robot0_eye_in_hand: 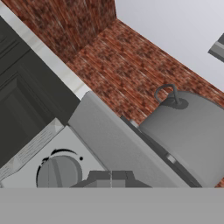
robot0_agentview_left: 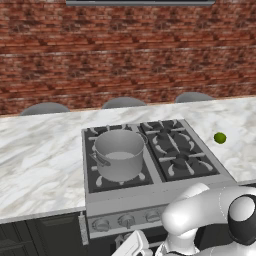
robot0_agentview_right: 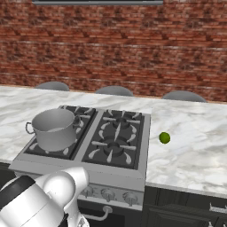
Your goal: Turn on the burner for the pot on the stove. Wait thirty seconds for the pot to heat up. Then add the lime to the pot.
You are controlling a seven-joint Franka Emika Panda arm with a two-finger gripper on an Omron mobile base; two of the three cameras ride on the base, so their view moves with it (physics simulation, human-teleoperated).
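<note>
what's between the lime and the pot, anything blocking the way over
Nothing visible blocks it. The lime lies on the marble counter right of the stove; the pot sits uncovered on the front-left burner. Between them are only the right-hand burner grates, low and bare.

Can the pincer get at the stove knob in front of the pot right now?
Probably yes. In the hand view the shut pincer sits right beside a round knob on the stove front, below the pot, with nothing between them.

We are in a kitchen: a steel gas stove (robot0_agentview_left: pixel 172 155) with front knobs (robot0_agentview_left: pixel 126 220) sits in a marble bench (robot0_agentview_left: pixel 40 155), dark cabinets (robot0_agentview_right: pixel 186 210) below, brick wall (robot0_agentview_left: pixel 125 55) behind.
</note>
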